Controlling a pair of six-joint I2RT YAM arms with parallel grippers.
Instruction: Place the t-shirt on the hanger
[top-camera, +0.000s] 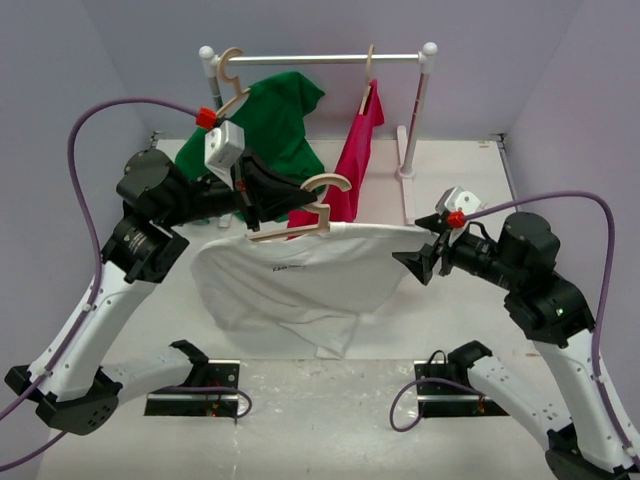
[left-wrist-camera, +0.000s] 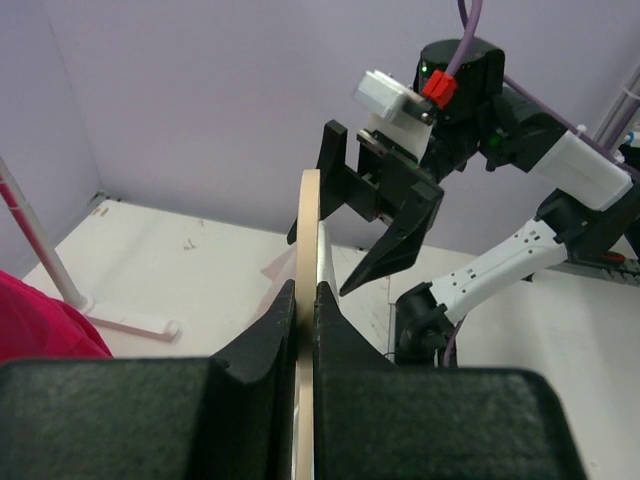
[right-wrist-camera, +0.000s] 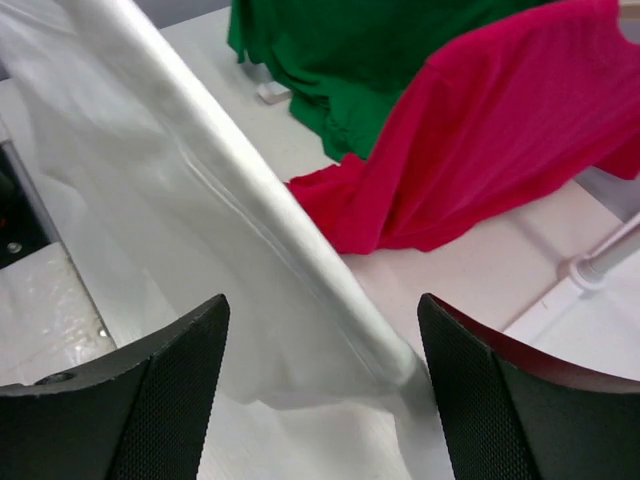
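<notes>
T-shirt (top-camera: 280, 285) drapes from the wooden hanger (top-camera: 300, 226) clamped tight in the left jaws; at its 3 o'clock end, the right jaws gape open astride the cloth.

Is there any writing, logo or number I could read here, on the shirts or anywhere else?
white t-shirt: one short line of dark print on the chest, too small to read.
green t-shirt: no writing visible.
red t-shirt: no writing visible.
No other words, labels or numbers can be made out in any view.
</notes>
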